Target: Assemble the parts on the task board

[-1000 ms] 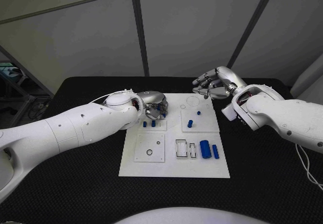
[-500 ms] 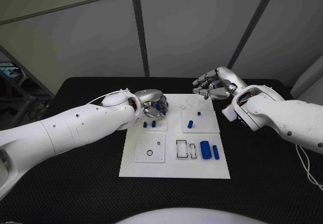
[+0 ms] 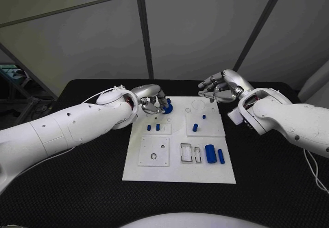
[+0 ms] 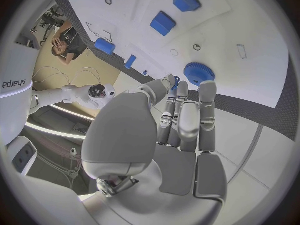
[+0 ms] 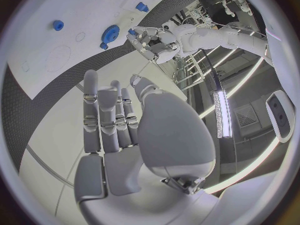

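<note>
Your left hand (image 3: 155,99) sits over the far left corner of the task board (image 3: 178,173), its fingers (image 4: 187,112) extended side by side and a small blue part (image 4: 175,80) pinched at the fingertips, against the thumb. Just beyond those fingertips a blue gear (image 3: 167,108) lies flat on the board, close to its far edge; whether the fingers touch it cannot be told. Nearer to you than the hand, two small blue pegs (image 3: 153,127) stand side by side in the left upper plate, and below them the plate with the ring (image 3: 153,156) lies bare, with free board surface all around it. To the hand's right, a blue peg (image 3: 195,127) stands in the neighbouring plate, and two larger blue cylinders (image 3: 214,154) lie side by side near the board's right edge. Your right hand (image 3: 220,87) hangs above the far right corner of the board, fingers loosely curled and holding nothing, well apart from the left hand.
</note>
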